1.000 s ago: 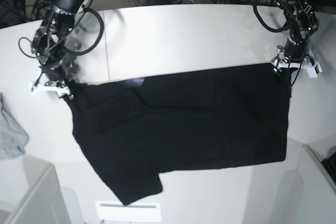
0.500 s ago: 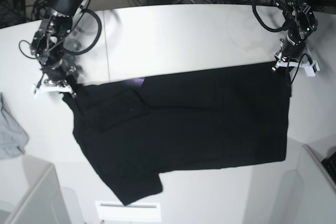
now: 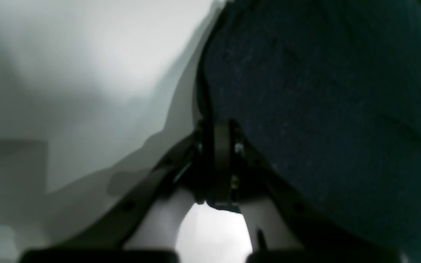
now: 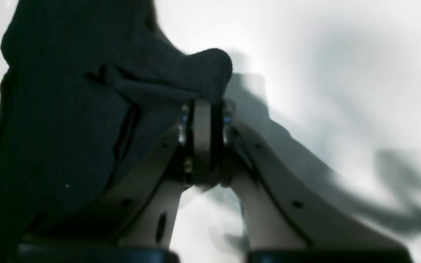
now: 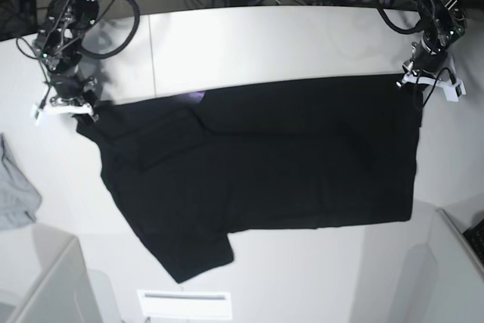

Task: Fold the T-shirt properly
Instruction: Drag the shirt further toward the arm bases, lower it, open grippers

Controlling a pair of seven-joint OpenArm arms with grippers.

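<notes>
The black T-shirt (image 5: 265,164) lies spread across the white table, with a small purple patch (image 5: 198,97) peeking out at its top edge. On the right of the base view, my left gripper (image 5: 417,93) is shut on the shirt's top right corner. Its wrist view shows the fingers (image 3: 222,146) pressed together with the T-shirt (image 3: 323,109) rising from between them. My right gripper (image 5: 83,113), on the left of the base view, is shut on the top left corner. In its wrist view, a fold of the T-shirt (image 4: 86,109) bulges over the closed fingertips (image 4: 202,120).
A small light grey cloth (image 5: 15,194) lies at the table's left edge. A white label (image 5: 185,304) sits near the front edge, below the shirt's sleeve. Grey box corners stand at the front left (image 5: 53,285) and front right (image 5: 454,262). Cables crowd the back.
Both grippers have shut on the shirt's top corners. The right gripper drew its corner left and back, the left gripper moved slightly right and back, stretching the top edge.
</notes>
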